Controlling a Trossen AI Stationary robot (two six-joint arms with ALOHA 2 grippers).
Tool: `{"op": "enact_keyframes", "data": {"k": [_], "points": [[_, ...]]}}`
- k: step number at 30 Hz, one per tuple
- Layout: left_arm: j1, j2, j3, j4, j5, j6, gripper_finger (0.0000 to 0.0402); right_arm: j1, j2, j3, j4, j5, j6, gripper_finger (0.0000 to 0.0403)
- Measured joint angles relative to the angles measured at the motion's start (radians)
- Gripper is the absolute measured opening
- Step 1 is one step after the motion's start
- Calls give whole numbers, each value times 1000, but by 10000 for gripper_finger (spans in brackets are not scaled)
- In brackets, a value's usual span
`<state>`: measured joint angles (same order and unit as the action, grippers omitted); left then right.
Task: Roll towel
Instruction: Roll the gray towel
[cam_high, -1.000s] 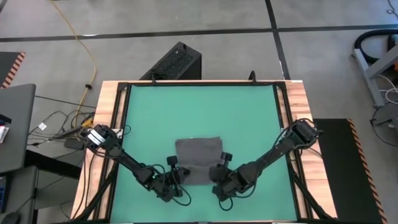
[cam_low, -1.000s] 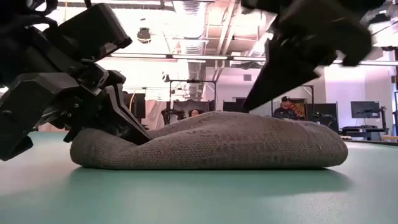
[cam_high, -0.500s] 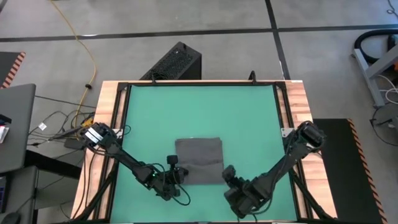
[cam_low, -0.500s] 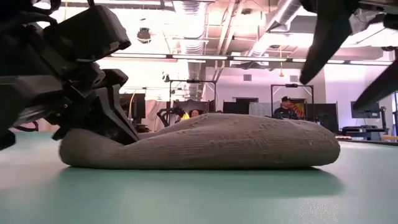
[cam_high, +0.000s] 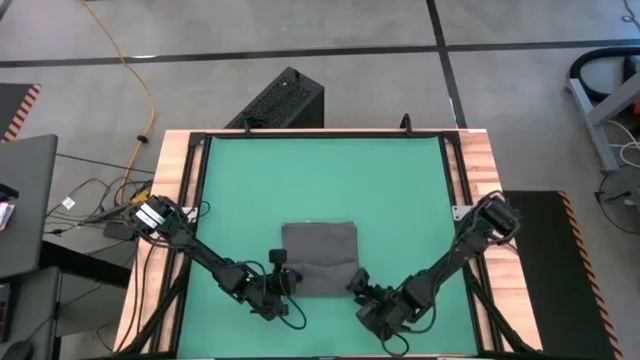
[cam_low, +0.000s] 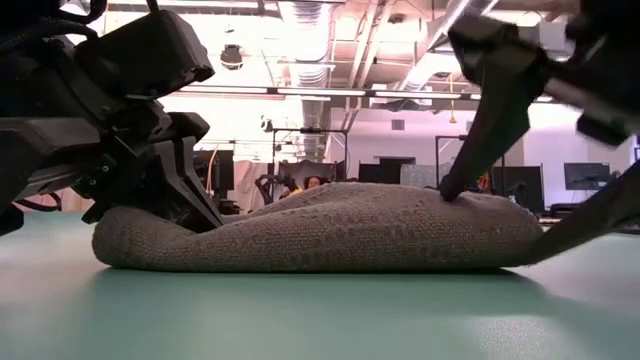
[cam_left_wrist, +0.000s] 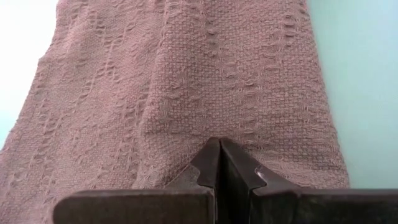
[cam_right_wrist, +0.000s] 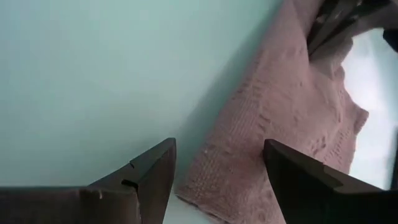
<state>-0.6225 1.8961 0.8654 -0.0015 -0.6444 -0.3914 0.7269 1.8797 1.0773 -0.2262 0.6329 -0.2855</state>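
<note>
The dark grey towel (cam_high: 320, 258) lies folded on the green table, toward the near edge, and in the low view it is a low thick mound (cam_low: 330, 230). My left gripper (cam_high: 283, 281) is shut at the towel's near left corner, its fingertips (cam_left_wrist: 219, 148) on the cloth. My right gripper (cam_high: 358, 285) is open at the near right corner (cam_right_wrist: 230, 186). One of its fingers (cam_low: 470, 150) reaches over the towel's top. The other (cam_low: 585, 225) slants low along the table by the towel's right end. My left gripper presses its shut fingertips into the towel's near left part (cam_left_wrist: 214, 124), slanting down from the near left. The cloth dips there (cam_low: 215, 225) and creases run to the tips. No cloth shows between the fingers. My right gripper: I cannot tell whether its upper fingertip (cam_low: 448, 190) touches the towel's top.
The green mat (cam_high: 320, 180) is bare beyond the towel and is framed by black rails (cam_high: 480, 200). A black box (cam_high: 280, 100) stands on the floor past the far edge. People sit in the room behind (cam_low: 460, 175).
My right gripper has let go of the towel and opened. It drew back toward the near right, rolled its wrist, and has come down again with its fingers straddling the towel's near right corner. The towel's left end has shifted slightly left.
</note>
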Motion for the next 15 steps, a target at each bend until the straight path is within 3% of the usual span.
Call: {"op": "enact_keyframes", "data": {"k": [6, 15], "points": [[0, 1, 0, 0, 2, -9, 0, -33, 0, -81, 82, 68, 26, 269], [7, 1, -1, 1, 14, 0, 0, -51, 67, -149, 225, 60, -16, 267]]}}
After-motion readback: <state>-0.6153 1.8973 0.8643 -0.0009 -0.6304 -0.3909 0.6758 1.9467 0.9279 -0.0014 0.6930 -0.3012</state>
